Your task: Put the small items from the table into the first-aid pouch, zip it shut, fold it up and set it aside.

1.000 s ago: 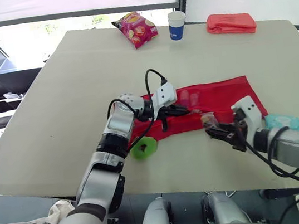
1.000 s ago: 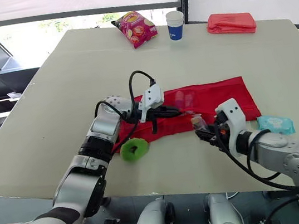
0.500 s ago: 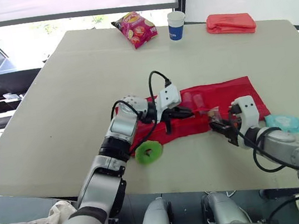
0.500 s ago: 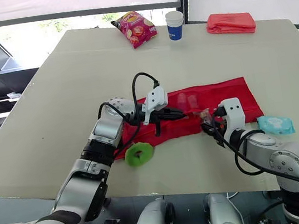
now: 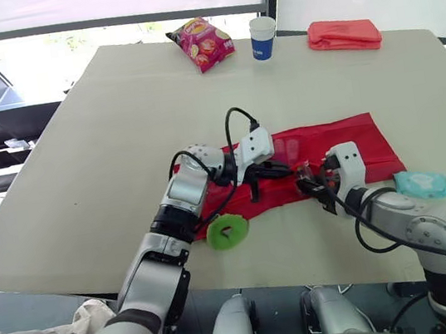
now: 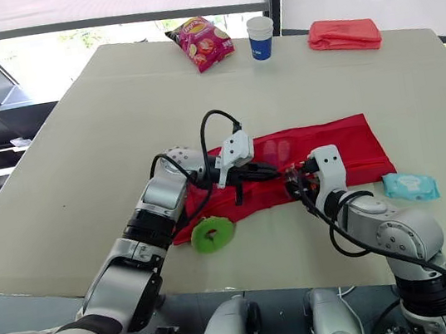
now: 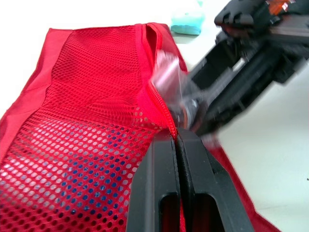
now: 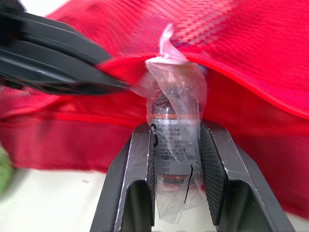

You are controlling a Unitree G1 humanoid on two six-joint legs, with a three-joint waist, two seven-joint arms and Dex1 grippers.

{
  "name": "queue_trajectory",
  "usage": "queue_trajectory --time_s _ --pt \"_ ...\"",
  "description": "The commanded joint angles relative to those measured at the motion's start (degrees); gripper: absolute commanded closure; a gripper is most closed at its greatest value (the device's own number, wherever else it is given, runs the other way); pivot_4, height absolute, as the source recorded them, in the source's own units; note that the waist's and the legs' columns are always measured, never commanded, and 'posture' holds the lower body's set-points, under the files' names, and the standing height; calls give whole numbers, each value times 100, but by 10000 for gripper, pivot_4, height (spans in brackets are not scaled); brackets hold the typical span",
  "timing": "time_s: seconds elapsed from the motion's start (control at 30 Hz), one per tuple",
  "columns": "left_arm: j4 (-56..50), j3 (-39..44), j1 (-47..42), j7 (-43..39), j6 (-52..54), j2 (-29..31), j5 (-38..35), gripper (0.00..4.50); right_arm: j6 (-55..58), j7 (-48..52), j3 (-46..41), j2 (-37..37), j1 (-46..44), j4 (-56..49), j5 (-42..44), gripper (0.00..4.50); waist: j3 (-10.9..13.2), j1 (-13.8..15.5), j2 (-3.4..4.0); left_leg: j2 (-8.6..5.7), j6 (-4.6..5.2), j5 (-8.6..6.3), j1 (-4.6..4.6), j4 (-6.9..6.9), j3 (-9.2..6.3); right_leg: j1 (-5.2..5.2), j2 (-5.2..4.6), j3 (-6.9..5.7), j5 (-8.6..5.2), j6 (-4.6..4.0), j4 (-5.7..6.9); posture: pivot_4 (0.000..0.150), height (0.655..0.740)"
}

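Observation:
A red mesh first-aid pouch lies flat in the middle of the table. My left gripper is shut on the pouch's zipper edge and lifts it, so the mouth gapes. My right gripper is shut on a small bottle wrapped in clear plastic, and holds it right at that raised mouth. In the head views the two grippers nearly meet: the left gripper and the right gripper. A green ring-shaped roll lies near the front edge. A teal packet lies to the pouch's right.
At the far edge stand a snack bag, a blue-and-white paper cup and a folded red cloth. The table's front edge runs close in front of the green roll.
My right gripper has carried the wrapped bottle leftward up to the pouch mouth. My left gripper has shifted slightly right, still pinching the edge. The green roll has slid a little toward the front.

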Motion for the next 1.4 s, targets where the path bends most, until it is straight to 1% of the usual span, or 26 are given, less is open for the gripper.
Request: queue_trajectory --time_s 0.03,0.2,0.3,0.57,0.97,1.03,1.07,1.1,1.13,1.17,1.2,1.37,1.4 --pt "-240 -19 -28 -41 -8 -20 -147 45000 -69 -108 -285 62 11 -225 -102 37408 0 -1 0 0 0 0 0 0 1 0 -1 1 0 0 -1 1500 7400" --pt "-194 -2 -57 -7 44 -27 -144 45000 281 -348 -645 224 310 -775 108 37408 0 0 0 1 0 0 0 -1 -4 0 0 -3 0 0 1 1500 7400" --pt "-188 -8 -58 -7 69 -39 -147 45000 345 -481 -704 343 358 -814 34 37408 0 -7 1 1 0 0 0 -3 -1 0 0 -1 0 0 0 1500 7400" --pt "-196 -54 -53 -65 100 -54 -142 45000 161 -456 -407 519 42 -351 -412 37409 1 -18 2 1 -1 1 3 0 1 0 2 2 -3 -4 2 1500 7400" --pt "-235 -152 33 -90 69 -10 -131 45000 -492 324 -25 331 -515 760 -1079 37410 0 -74 3 1 -1 1 6 0 1 0 2 2 -2 -4 4 1500 7400" --pt "-220 -158 43 -66 63 0 -116 45000 -532 503 42 180 -472 730 -1153 27388 1 -92 3 1 -1 1 6 0 1 1 2 2 -2 -2 3 1500 7400" --pt "-197 -149 38 -50 66 2 -111 45000 -564 558 58 90 -420 645 -1206 24867 1 -92 3 1 -1 1 5 0 2 0 1 2 -1 -1 3 1500 7400" --pt "-178 -138 30 -32 80 4 -110 45000 -602 608 67 -9 -360 518 -1250 19995 1 -91 3 1 -1 1 3 0 1 0 0 1 -1 -1 2 1500 7400" --pt "-147 -128 17 -16 93 8 -111 45000 -632 661 34 -84 -290 353 -1243 13330 1 -91 3 1 -1 1 2 -1 0 0 0 1 -1 -1 2 1500 7400" --pt "-87 -119 -7 2 75 21 -102 45000 -610 753 -28 -190 -198 116 -1161 10882 1 -89 4 0 -1 1 2 -1 0 0 -1 1 0 0 2 1500 7400" --pt "-41 -117 -23 16 56 30 -92 45000 -538 852 -92 -297 -104 -112 -1054 6449 2 -81 5 0 -1 1 1 -2 0 0 -1 0 0 0 2 1500 7400" --pt "146 -96 -116 63 5 26 -83 45000 -247 1258 -477 -838 417 -1045 -619 6449 5 -79 10 -1 0 0 -1 -3 -1 0 -4 -1 -1 1 -4 1500 7400" --pt "187 -98 -139 70 -13 15 -78 45000 -221 1347 -500 -992 557 -1145 -606 9102 5 -81 10 1 0 0 0 -4 -2 0 -2 -3 -1 0 -5 1500 7400"
